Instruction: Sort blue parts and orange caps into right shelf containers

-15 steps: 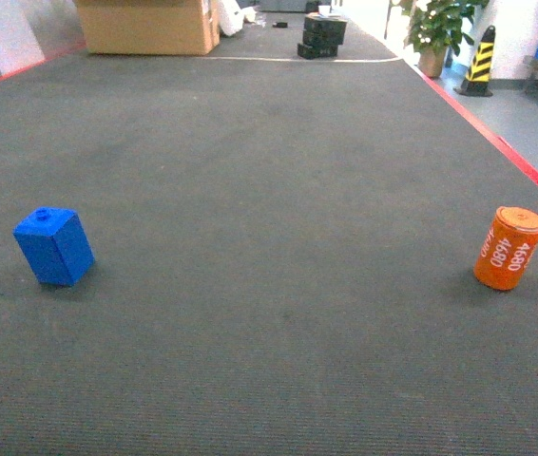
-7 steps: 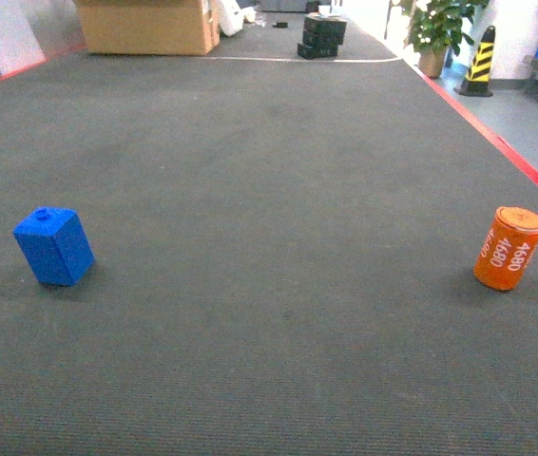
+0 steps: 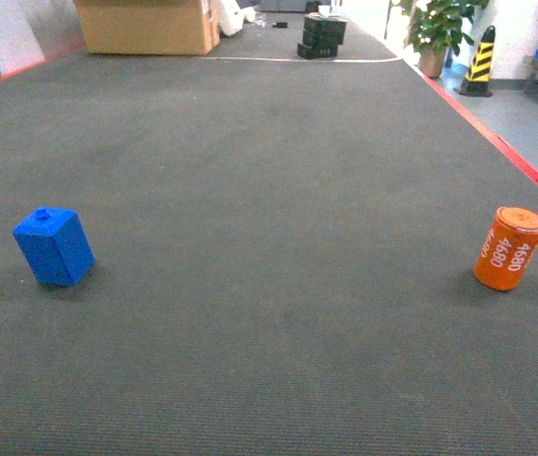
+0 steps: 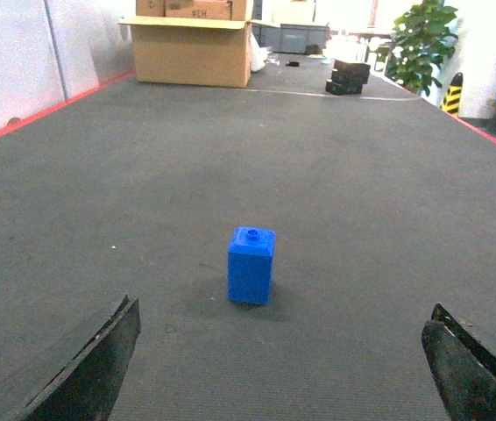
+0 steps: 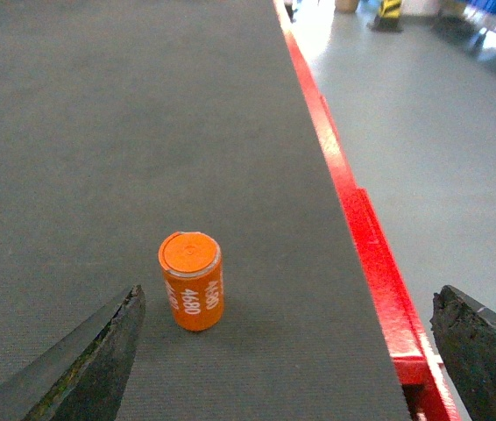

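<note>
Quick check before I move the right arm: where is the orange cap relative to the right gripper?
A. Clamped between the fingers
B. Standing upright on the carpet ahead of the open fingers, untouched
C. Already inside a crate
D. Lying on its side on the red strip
B: the orange cap stands upright on the dark carpet, ahead of the wide-open right gripper, left of the red strip.

Left tool [image 4: 283, 368]: two black, wedge-shaped fingers [image 4: 90, 368] with a matte, scuffed surface. Right tool [image 5: 283, 360]: matching black fingers [image 5: 81, 368], edges worn, faint greenish-grey marks on the left one.
</note>
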